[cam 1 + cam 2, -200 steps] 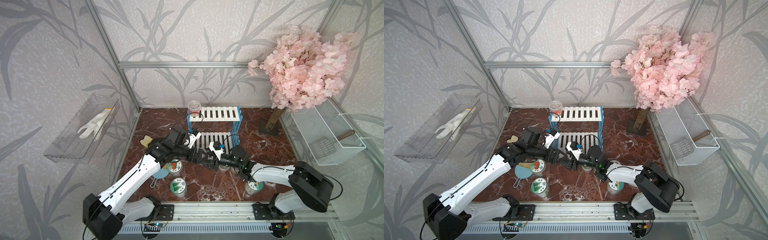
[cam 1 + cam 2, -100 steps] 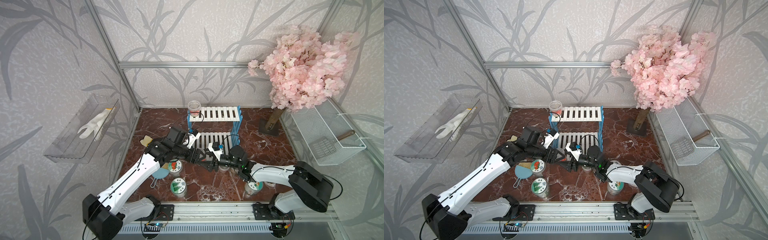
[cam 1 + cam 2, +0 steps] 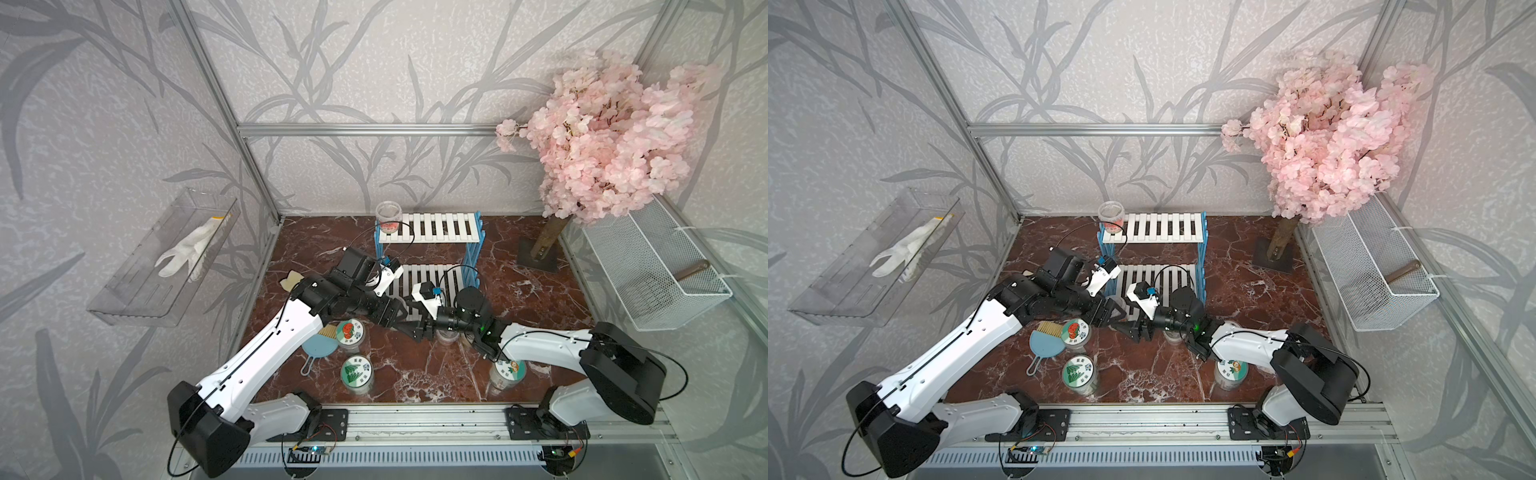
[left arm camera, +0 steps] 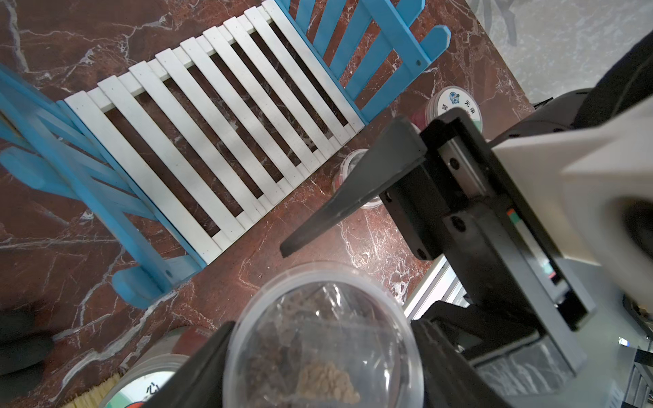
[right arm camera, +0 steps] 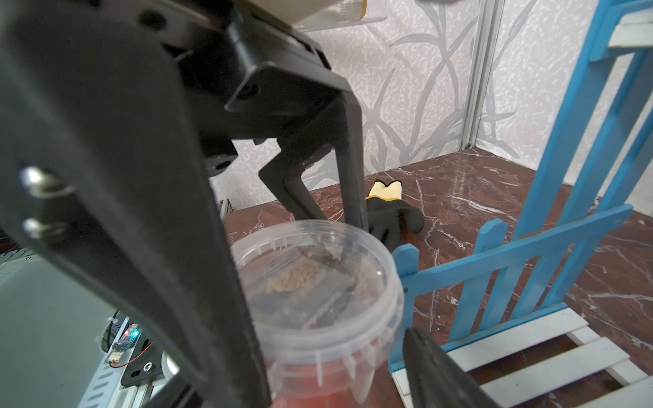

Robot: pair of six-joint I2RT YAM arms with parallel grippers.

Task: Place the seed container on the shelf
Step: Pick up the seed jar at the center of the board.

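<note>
Left wrist view: your left hand (image 4: 319,356) grips the clear seed container (image 4: 318,314) near the shelf (image 4: 212,123), your right hand (image 3: 1130,330) open around it.

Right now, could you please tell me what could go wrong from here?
1. The left claw grips the seed container while the fingers of the open right claw flank it; withdrawing could knock it loose.
2. The shelf has a blue frame close by that might catch the container going in.

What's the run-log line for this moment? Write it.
left gripper: shut on seed container | right gripper: open, straddling it | seed container: not yet on shelf | shelf top tier: one clear tub
</note>
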